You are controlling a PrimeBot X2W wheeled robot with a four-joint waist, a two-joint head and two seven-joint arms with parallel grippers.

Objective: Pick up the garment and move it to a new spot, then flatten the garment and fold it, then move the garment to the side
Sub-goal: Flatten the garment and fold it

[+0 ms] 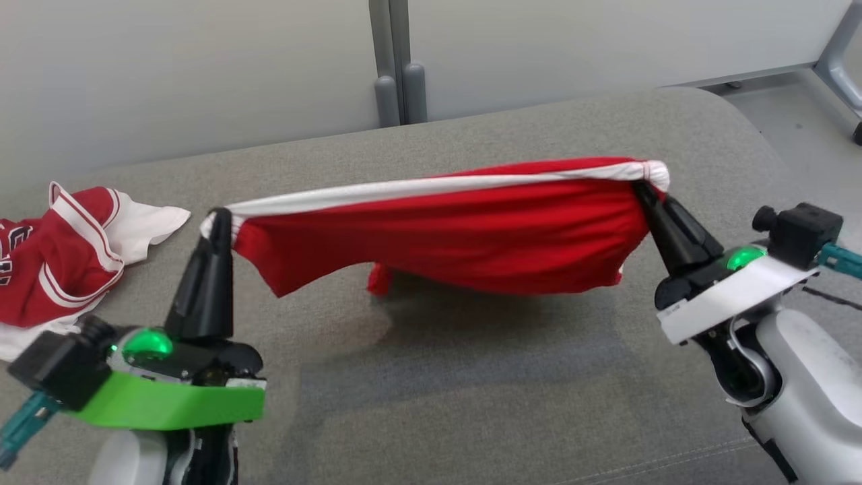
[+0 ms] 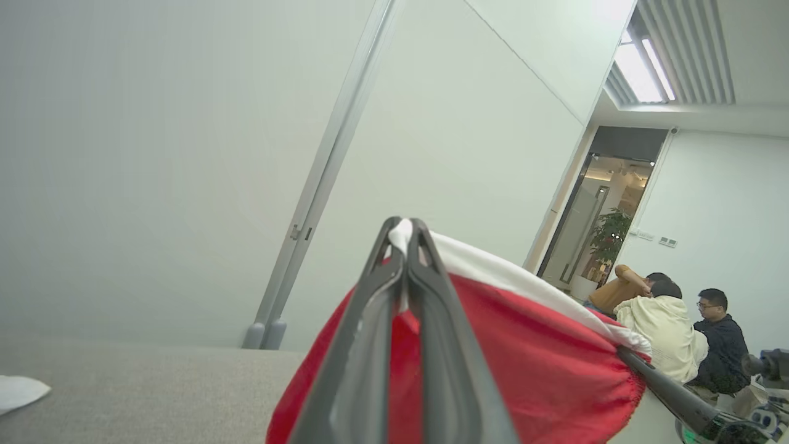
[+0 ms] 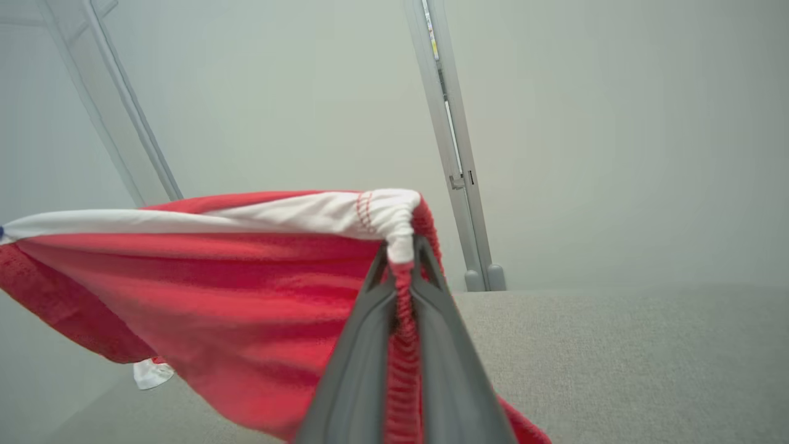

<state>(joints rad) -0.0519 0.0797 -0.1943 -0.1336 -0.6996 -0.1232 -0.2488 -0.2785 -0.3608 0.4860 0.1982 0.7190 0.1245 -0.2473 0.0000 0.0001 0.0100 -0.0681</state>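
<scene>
Left gripper [image 1: 217,219] and right gripper [image 1: 643,185] are each clamped on one end of the red fabric garment with a white top band [image 1: 438,236], fingers pressed together on bunched cloth. The band is stretched taut between them, so the garment's long axis runs left to right above the middle of the grey upholstered bench [image 1: 471,377], its right end nearer the far edge. The body hangs below and beyond the fingertips, and a low red corner seems to brush the bench. The left gripper is somewhat nearer. Laying it flat likely means lowering both together. A crumpled red-and-white jersey [image 1: 60,263] lies at the left edge.
</scene>
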